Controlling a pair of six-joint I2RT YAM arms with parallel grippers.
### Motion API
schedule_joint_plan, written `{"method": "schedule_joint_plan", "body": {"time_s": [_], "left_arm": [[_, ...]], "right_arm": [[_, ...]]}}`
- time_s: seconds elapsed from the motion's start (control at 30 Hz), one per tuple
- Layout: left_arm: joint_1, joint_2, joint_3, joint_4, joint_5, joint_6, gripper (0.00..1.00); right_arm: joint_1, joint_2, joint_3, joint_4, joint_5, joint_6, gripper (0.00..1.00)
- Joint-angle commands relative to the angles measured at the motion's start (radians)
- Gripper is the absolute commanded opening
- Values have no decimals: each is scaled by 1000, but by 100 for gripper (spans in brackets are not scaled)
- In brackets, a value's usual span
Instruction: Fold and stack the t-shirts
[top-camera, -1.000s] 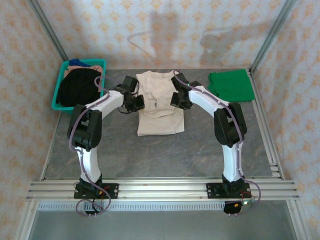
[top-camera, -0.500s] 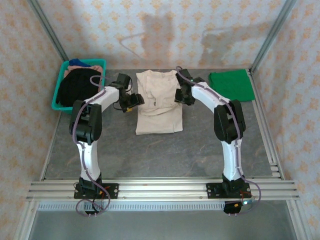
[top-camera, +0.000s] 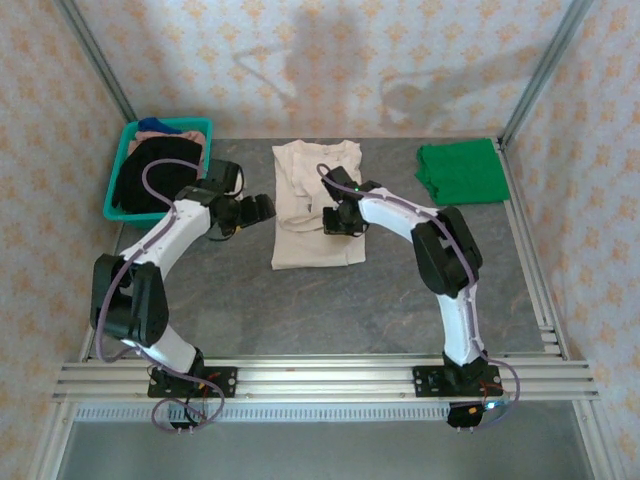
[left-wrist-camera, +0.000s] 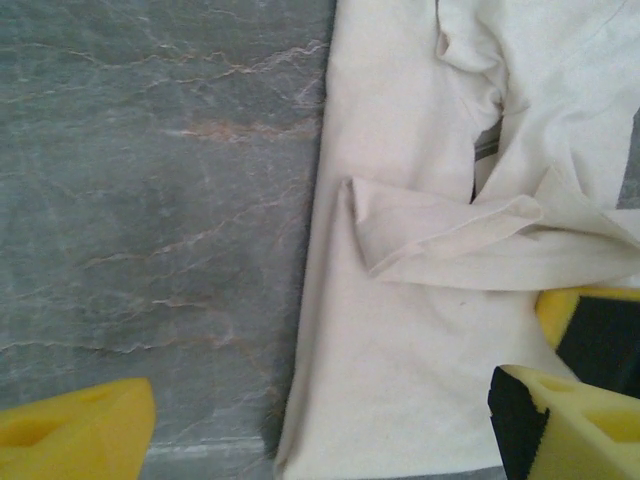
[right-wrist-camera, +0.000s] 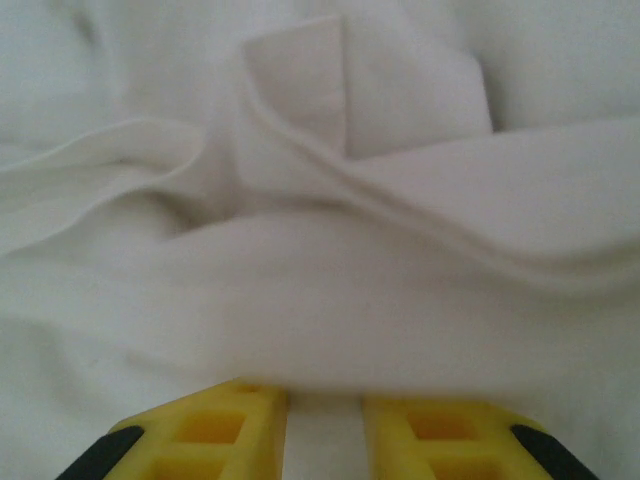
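From above, the large cream short-sleeved cloth t-shirt (top-camera: 312, 235) lies flat on the grey marbled counter (top-camera: 300, 310), at the middle of its far half, collar toward the back wall. The plain bright green cloth t-shirt (top-camera: 460, 172) lies folded at the far right corner, well apart from the cream one. A teal plastic basket (top-camera: 113, 195) holding dark clothing (top-camera: 155, 175) stands at the far left corner.

The left gripper (top-camera: 260, 209) sits between the basket and the cream t-shirt, just beside the shirt's left edge and over bare counter. The right gripper (top-camera: 335, 220) is down over the middle of the cream t-shirt.

The overhead view does not show how either gripper's jaws stand, but the wrist cameras do. In the left wrist view the two yellow fingers (left-wrist-camera: 75, 435) sit at opposite bottom corners, spread wide with nothing between them. One is over the grey counter and the other over cream cloth, so the shirt's long straight edge runs up between them. That view also shows a sleeve folded inward across the shirt's body, with a loose, slightly lifted fold.

In the right wrist view cream cloth with soft ridges and a folded-over flap lies very close to the camera. The yellow fingertips (right-wrist-camera: 205, 435) stand only a narrow gap apart at the bottom edge, and a strip of cream cloth shows in that gap. I cannot tell whether the cloth is pinched or only lies beneath them.
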Motion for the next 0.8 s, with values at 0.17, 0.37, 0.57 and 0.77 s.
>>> {"method": "schedule_joint_plan", "body": {"time_s": [0.17, 0.37, 0.57, 0.77], "left_arm": [[-7, -111, -134, -40, -90, 67, 88], [-10, -107, -147, -38, -99, 102, 88], [-90, 7, -74, -46, -104, 121, 87], [-166, 105, -31, -25, -98, 62, 78]], "right_arm": [[-31, 102, 151, 42, 0, -19, 26], [-44, 219, 337, -43, 7, -10, 26], [-60, 343, 588, -187, 63, -24, 28], [-67, 177, 491, -227, 109, 10, 34]]}}
